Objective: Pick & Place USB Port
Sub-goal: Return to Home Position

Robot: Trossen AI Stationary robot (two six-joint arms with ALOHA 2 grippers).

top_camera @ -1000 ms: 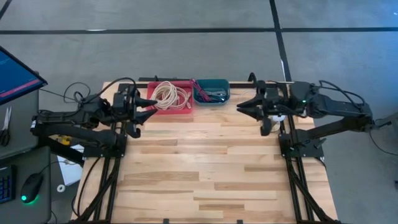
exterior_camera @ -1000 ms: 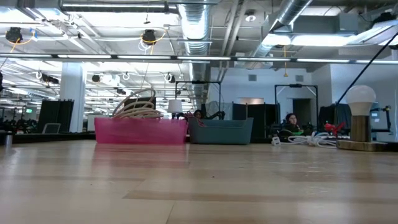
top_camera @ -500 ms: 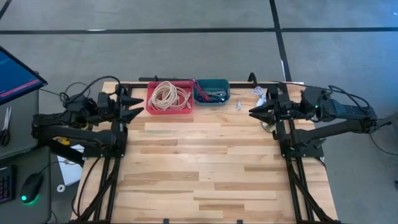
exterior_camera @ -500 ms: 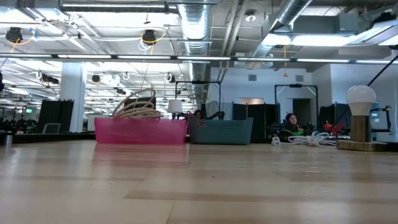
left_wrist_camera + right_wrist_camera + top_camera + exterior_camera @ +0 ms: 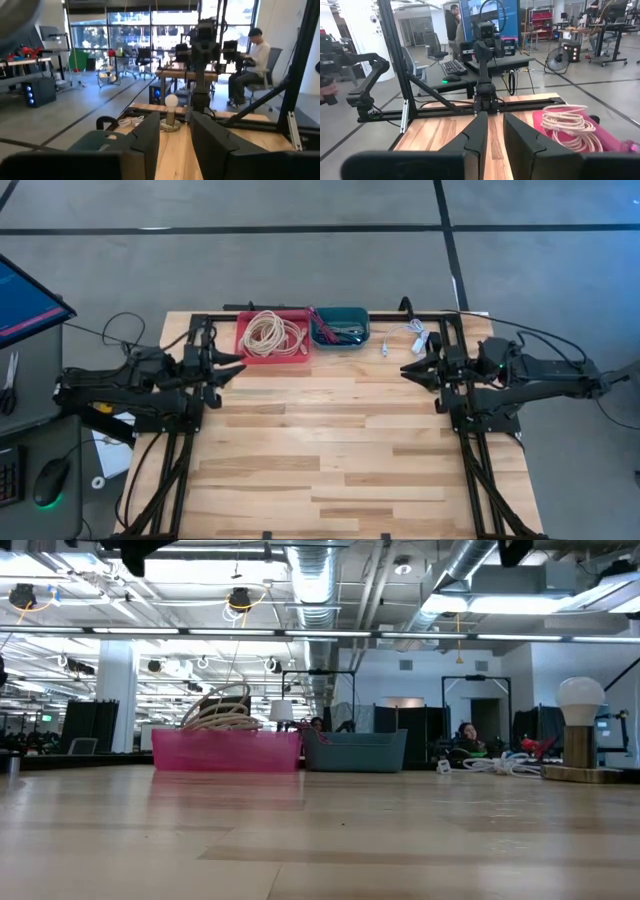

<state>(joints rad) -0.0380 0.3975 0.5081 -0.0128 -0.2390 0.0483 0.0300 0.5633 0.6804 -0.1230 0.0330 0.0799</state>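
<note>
A white USB cable (image 5: 405, 336) lies on the table's far right, next to a teal bin (image 5: 340, 326) that holds small parts. In the low view the cable (image 5: 492, 765) lies beside a bulb lamp (image 5: 579, 732). My left gripper (image 5: 232, 366) hangs open and empty near the table's far left, just in front of a pink bin (image 5: 272, 336). My right gripper (image 5: 408, 369) hangs open and empty on the near side of the white cable. Both point toward the table's middle. My own fingers show apart in the left wrist view (image 5: 174, 136) and the right wrist view (image 5: 495, 131).
The pink bin holds a coil of cream cable (image 5: 270, 332), which also shows in the right wrist view (image 5: 569, 125). The lamp (image 5: 171, 111) stands on a wooden base at the table's right edge. Bare wooden table (image 5: 330, 450) spreads toward the near edge. People sit in the room beyond.
The right gripper has drawn back a little toward its own side of the table, and both grippers have come a little toward the near edge. The white cable, earlier covered by my right arm, now shows. Nothing on the table has moved.
</note>
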